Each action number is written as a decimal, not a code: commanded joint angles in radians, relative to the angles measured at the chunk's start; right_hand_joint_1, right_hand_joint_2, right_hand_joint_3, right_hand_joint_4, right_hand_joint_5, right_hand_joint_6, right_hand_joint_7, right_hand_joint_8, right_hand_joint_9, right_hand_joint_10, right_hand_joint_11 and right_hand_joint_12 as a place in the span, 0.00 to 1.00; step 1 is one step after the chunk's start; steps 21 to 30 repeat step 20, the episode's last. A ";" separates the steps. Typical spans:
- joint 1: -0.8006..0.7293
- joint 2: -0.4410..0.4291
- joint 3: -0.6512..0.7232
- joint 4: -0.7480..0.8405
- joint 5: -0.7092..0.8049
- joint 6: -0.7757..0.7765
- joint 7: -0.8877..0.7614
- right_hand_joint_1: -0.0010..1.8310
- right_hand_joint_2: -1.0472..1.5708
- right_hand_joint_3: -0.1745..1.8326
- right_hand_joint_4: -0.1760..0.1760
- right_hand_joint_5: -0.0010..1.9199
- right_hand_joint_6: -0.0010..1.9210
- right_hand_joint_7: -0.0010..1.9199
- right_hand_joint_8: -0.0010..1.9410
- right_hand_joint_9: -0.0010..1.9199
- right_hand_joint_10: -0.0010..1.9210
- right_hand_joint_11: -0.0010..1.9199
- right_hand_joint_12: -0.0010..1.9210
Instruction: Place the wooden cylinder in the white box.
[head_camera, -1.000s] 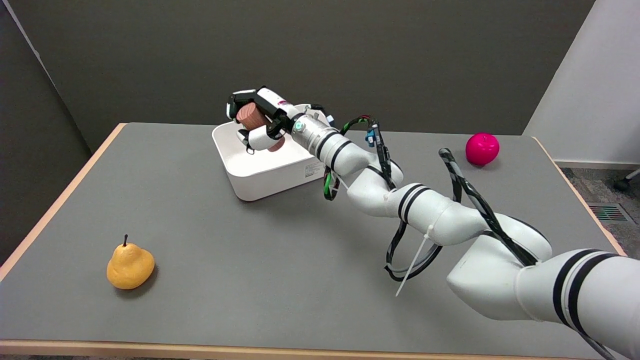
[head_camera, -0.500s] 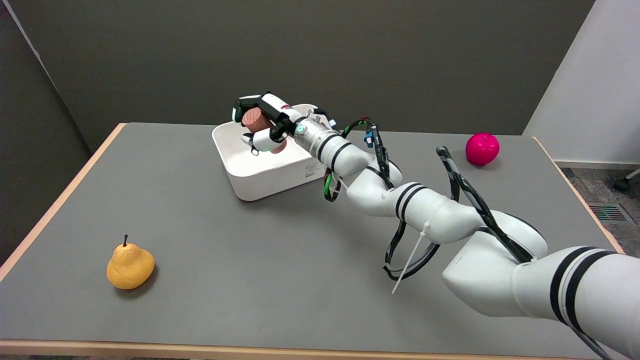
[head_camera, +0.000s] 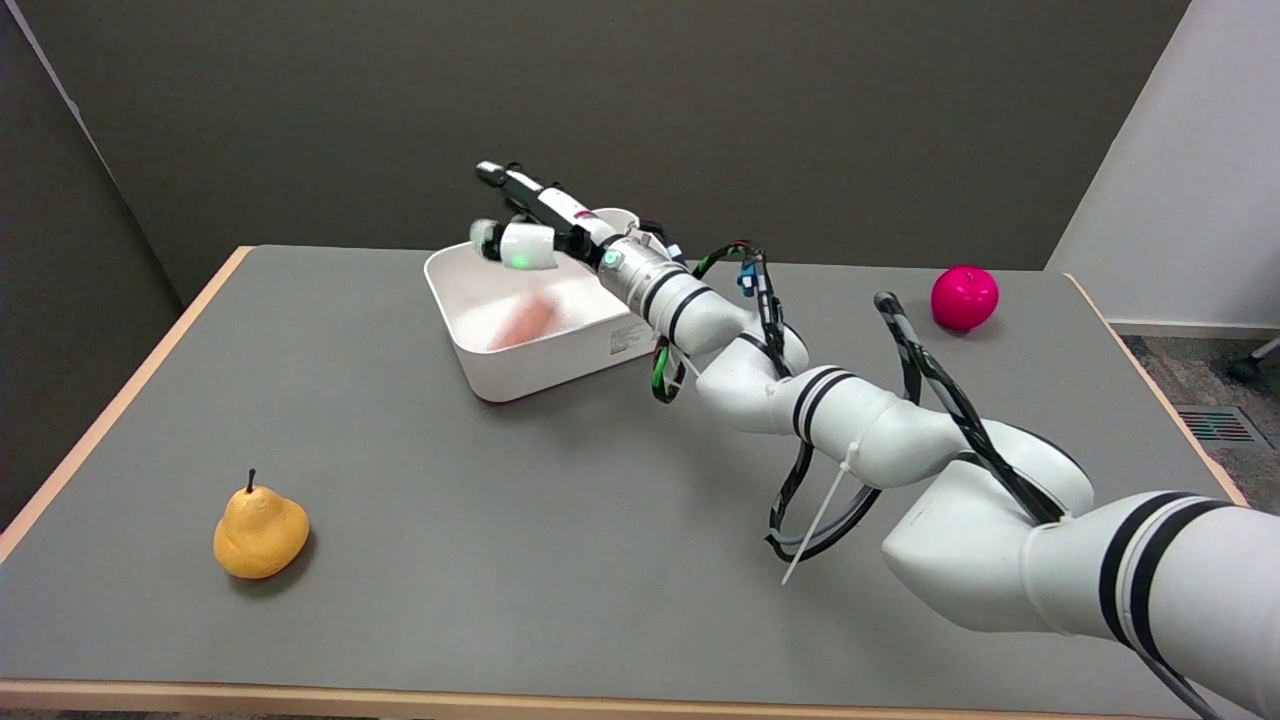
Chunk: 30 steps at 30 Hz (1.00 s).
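The wooden cylinder shows as a blurred reddish-brown shape inside the white box, low over its floor. The box stands at the back middle of the grey table. My right hand hovers above the box's far side with its fingers stretched apart and nothing in them. The cylinder is apart from the hand, well below it.
A yellow pear lies near the table's front left. A pink ball sits at the back right. My right arm stretches across the table from the lower right, trailing black cables. The grey table has a wooden edge.
My hand spread its fingers and let go of the wooden cylinder, which dropped into the white box. The hand also rose slightly.
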 joint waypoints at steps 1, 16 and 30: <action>-0.018 0.015 0.017 -0.017 0.047 0.058 -0.099 0.20 0.62 0.55 0.72 0.00 0.00 0.00 0.00 0.00 0.00 0.00 0.30; -0.239 0.259 0.127 0.385 0.373 0.264 -0.099 0.13 0.62 0.54 0.72 0.00 0.00 0.00 0.00 0.00 0.00 0.00 0.17; -0.368 0.356 0.169 0.501 0.525 0.439 -0.099 0.08 0.64 0.54 0.68 0.00 0.03 0.00 0.00 0.00 0.00 0.00 0.19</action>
